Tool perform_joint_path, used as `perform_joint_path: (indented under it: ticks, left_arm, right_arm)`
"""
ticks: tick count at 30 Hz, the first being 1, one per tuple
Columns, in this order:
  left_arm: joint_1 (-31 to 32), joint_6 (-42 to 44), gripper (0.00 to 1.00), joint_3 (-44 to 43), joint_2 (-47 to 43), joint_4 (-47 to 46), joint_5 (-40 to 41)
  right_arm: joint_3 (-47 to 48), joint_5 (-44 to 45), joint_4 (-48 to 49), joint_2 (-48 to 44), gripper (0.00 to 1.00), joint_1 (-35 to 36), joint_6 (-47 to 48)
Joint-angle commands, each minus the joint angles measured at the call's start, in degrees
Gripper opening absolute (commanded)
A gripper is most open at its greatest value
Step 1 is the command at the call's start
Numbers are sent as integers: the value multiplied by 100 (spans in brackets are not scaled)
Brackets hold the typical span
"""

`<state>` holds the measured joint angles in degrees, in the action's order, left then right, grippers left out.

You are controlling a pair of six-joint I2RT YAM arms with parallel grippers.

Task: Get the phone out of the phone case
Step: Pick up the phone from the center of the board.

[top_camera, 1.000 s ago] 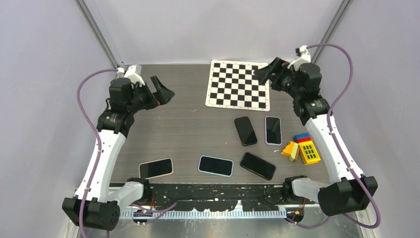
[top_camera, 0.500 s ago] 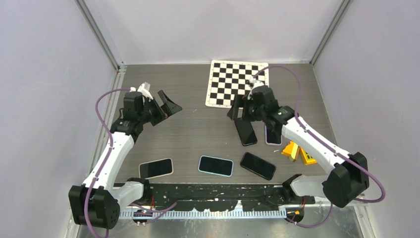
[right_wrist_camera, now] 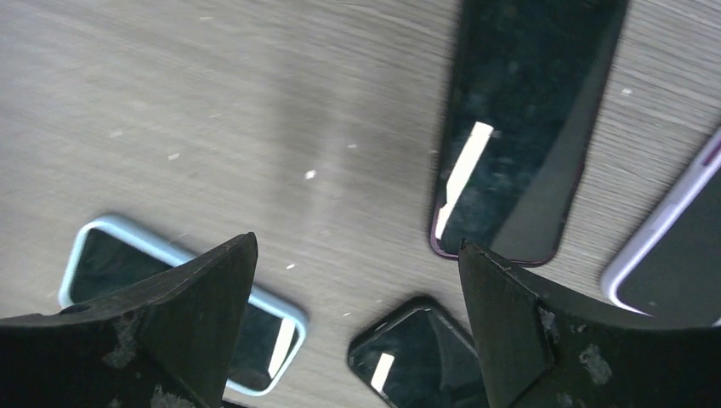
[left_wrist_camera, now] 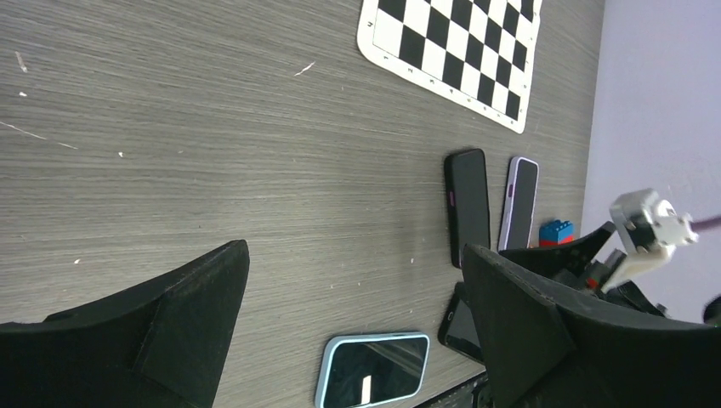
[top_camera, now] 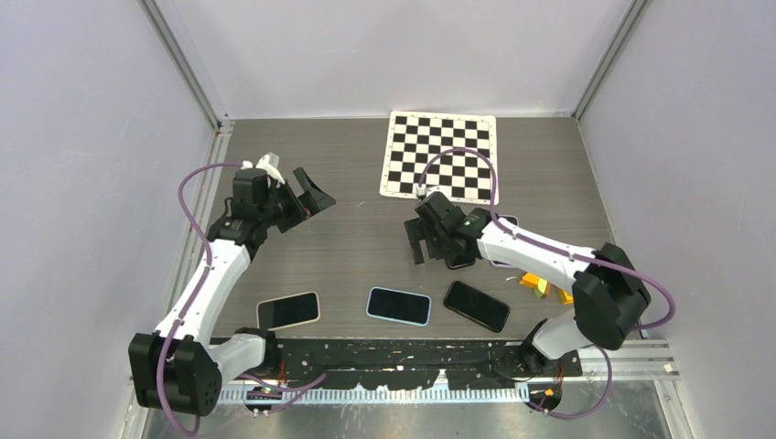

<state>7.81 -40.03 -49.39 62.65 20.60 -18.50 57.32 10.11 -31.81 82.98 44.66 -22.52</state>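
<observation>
Your right end effector [top_camera: 419,245] hangs low over the worktop [top_camera: 366,183], jaws spread wide with nothing between them. The left end effector [top_camera: 309,194] is just as wide and empty, well apart over the left side.

Five phones lie flat, several in coloured cases, and I cannot tell which one you mean to strip. The dark phone [right_wrist_camera: 527,127] sits just beside the right end effector. The lilac phone [left_wrist_camera: 519,200] lies next to it, with the black phone [top_camera: 477,305] and blue phone [top_camera: 399,305] toward the near edge.

That crowding is your main risk, because jaws this wide may shove a neighbour on the way down. A flat phone also offers little edge, so the fingers could scrape the worktop and skate it away. With one grip alone, phone and case will likely lift as one, and the left end effector is too far off to pin the case.
</observation>
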Motion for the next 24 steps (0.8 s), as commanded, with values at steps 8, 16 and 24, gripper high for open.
perform_joint_path:
  ticks: [8, 16, 24]
  left_arm:
    - [195, 309, 100, -334, 177, -44, 197]
    - [203, 293, 100, -341, 324, -133, 207]
    - [206, 314, 100, -309, 379, -221, 289]
  right_arm:
    - [366, 1193, -561, 741, 97, -767, -587]
    - [31, -102, -151, 870, 98, -1493, -232]
    - [302, -504, -311, 1493, 98, -1634, 163]
